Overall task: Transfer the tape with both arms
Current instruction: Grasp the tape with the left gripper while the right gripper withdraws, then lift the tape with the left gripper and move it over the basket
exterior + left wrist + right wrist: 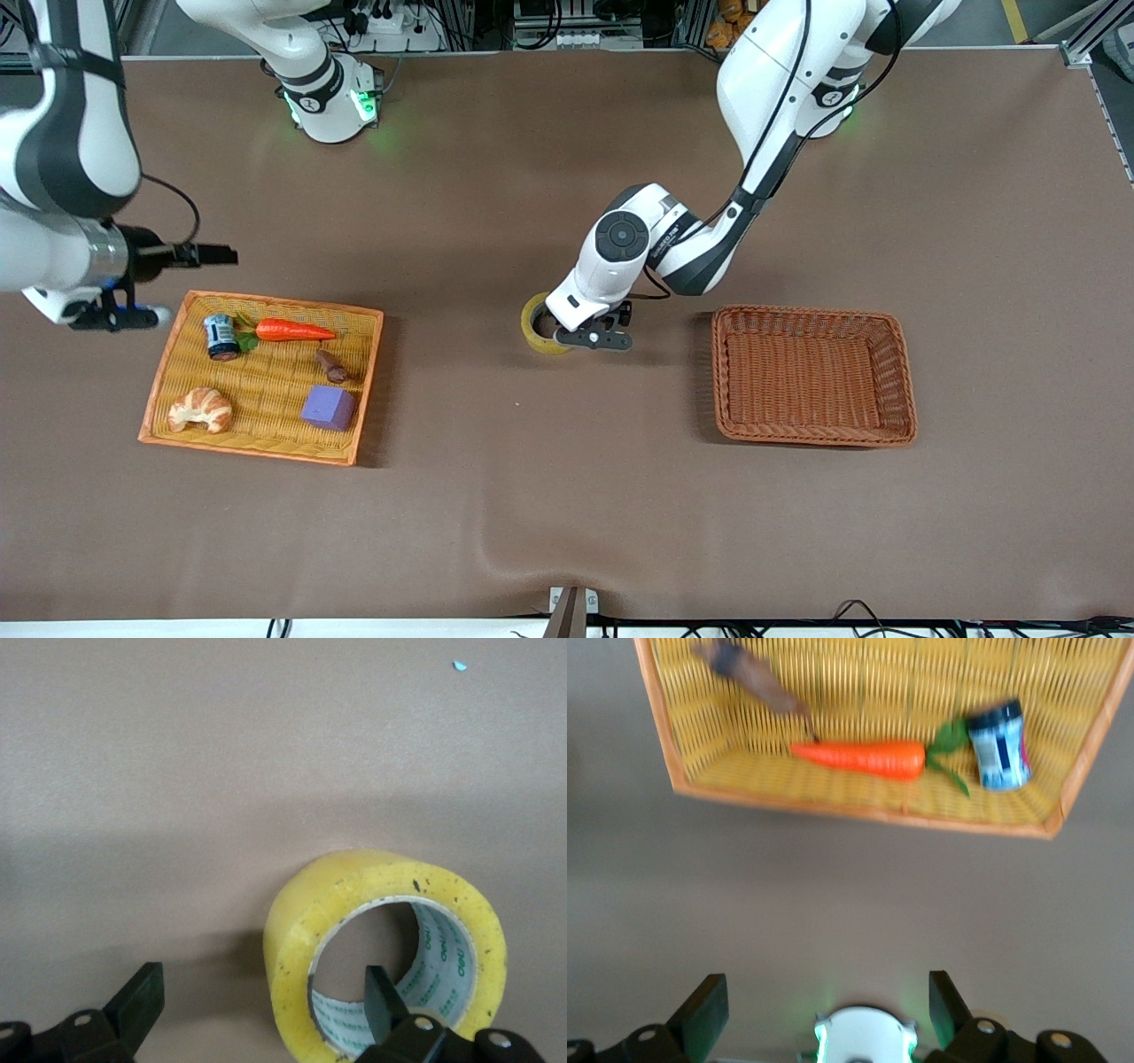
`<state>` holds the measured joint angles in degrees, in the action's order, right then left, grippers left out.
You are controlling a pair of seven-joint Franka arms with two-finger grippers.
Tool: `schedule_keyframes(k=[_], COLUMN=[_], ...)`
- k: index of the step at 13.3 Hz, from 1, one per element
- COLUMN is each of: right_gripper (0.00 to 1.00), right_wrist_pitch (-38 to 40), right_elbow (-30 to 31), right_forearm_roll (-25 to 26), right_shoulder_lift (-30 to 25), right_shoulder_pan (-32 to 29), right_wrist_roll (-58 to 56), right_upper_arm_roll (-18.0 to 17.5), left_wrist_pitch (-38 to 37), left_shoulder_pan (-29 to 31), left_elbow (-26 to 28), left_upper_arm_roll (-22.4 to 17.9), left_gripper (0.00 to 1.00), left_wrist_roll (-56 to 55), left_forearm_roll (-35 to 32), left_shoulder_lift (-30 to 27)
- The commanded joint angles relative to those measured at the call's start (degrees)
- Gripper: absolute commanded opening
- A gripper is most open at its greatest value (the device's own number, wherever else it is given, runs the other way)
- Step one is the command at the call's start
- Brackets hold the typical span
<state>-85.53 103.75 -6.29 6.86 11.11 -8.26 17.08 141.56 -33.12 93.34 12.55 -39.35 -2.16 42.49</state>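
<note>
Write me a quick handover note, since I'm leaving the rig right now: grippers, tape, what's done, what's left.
Left gripper: open, down at the tape, one finger inside the core, the other outside; not yet closed.
Right gripper: open, holding nothing, moving above the table beside the yellow tray.
Tape: flat on the table between tray and brown basket.
Done: left arm's approach.
Left: grasp, lift, place, probably in the brown basket.

Tape [539,326] between tray [164,390] and basket [895,372]; croissant [200,409], cube [328,408] in tray.
</note>
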Motion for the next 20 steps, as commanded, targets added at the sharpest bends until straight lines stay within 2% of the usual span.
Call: schedule_keyframes(k=[1,2,3,4,5,6,8,10,13,17,20], right_gripper=[1.00,1.00,1.00,1.00,1.00,1.00,1.00,1.00,1.00,1.00,1.00], right_wrist_pitch=[0.98,1.07,1.15,1.16,0.98,0.98,0.98,0.81,0.63,0.71,0.89], right_elbow=[1.99,0.51,-1.86,-3.62,-5.47,-7.75,-12.75,-14.45,-16.55,-19.28,-19.37], right_forearm_roll=[1.19,1.19,1.19,1.19,1.19,1.02,0.23,0.13,-0.12,-0.48,-0.65], right_shoulder_lift=[-4.04,-3.87,-3.44,-3.08,-2.39,-1.77,0.86,2.10,2.19,2.19,1.14], right_shoulder_pan=[-3.80,-4.16,-4.42,-5.04,-5.22,-5.39,-4.69,-3.03,-2.23,0.22,1.55], right_wrist_roll=[-4.30,-4.31,-3.96,-3.70,-3.52,-3.43,-3.34,-3.26,-3.26,1.10,6.31], right_upper_arm_roll=[-1.00,-1.00,-1.00,-1.00,-1.00,-1.08,-1.26,-1.61,-1.61,-1.61,-1.53], left_wrist_pitch=[1.26,1.26,1.26,1.26,1.26,1.26,1.26,1.17,-1.45,-12.77,-22.97], left_shoulder_pan=[-0.81,-0.81,-0.90,-1.16,-1.60,-1.51,-1.51,-1.25,3.12,12.61,18.95], left_elbow=[-1.49,-1.49,-1.67,-2.19,-2.28,-2.28,-2.46,-3.43,-1.24,-1.23,-1.14], left_upper_arm_roll=[-0.69,-0.69,-0.69,-0.69,-0.69,-0.69,-0.69,-0.78,-0.69,-0.43,-0.51], left_gripper=[0.92,0.81,0.66,0.45,0.16,0.00,0.00,0.00,0.00,0.00,0.00], left_wrist_roll=[-0.73,-0.55,-0.55,-0.55,-0.55,-0.55,-0.81,-0.99,-0.64,2.16,9.28], left_forearm_roll=[-0.39,-0.39,-0.39,-0.39,-0.39,-0.39,-0.39,-0.39,-0.83,-0.92,-0.92], left_shoulder_lift=[1.37,1.55,1.72,1.81,1.81,1.64,1.46,0.33,-7.47,-18.29,-22.79])
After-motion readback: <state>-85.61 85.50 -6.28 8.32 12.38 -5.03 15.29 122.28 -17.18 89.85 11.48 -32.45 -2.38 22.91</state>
